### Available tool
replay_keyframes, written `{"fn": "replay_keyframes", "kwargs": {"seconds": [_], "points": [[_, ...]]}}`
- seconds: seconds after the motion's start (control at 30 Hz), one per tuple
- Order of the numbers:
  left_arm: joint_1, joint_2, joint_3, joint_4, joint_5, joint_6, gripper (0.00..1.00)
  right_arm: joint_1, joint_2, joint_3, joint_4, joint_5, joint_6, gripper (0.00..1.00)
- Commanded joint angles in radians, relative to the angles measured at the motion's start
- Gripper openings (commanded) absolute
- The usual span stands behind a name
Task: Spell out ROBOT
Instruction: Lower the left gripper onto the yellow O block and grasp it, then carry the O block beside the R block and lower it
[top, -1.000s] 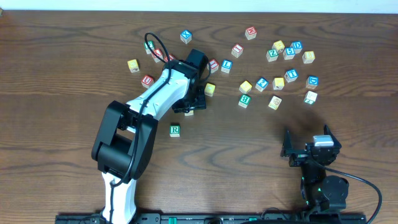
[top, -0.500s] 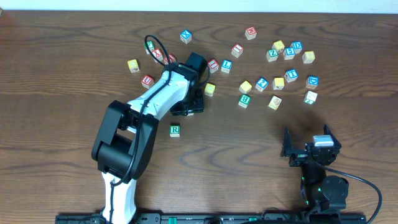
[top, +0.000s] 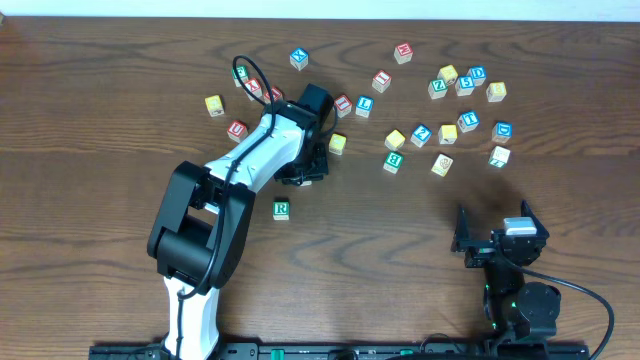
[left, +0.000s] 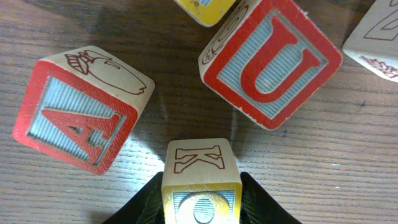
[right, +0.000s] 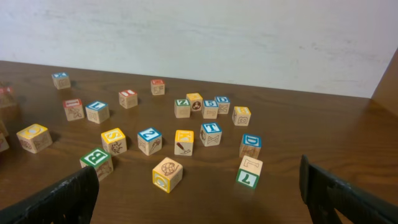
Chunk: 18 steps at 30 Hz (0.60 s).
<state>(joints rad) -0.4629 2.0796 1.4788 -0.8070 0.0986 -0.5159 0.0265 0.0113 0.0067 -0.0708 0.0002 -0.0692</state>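
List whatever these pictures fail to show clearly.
1. Left pincer: overhead, the arm's own wrist covers it; left wrist view, the bottom edge cuts its fingers, so a grip on the yellow O cube is unsure.
2. Yellow block, upper right: overhead, its marking is too small.
3. Reddish block: right wrist view, cut by the left edge and blurred.
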Motion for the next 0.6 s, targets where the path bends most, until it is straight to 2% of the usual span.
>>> {"fn": "replay_keyframes", "kwargs": {"seconds": [0.0, 0.3, 0.57], "points": [[-0.002, 0.014, -0.009, -0.002, -0.013, 0.010, 0.34, -0.006, -0.005, -0.001, -0.004, 0.009, 0.009, 0.99], [0.000, -0.005, 0.005, -0.008, -0.013, 0.019, 0.32, -0.006, -0.005, -0.001, -0.004, 0.009, 0.009, 0.99], [-0.001, -0.120, 0.040, -0.075, -0.014, 0.049, 0.28, -0.006, -0.005, -0.001, -0.005, 0.009, 0.009, 0.99]]}}
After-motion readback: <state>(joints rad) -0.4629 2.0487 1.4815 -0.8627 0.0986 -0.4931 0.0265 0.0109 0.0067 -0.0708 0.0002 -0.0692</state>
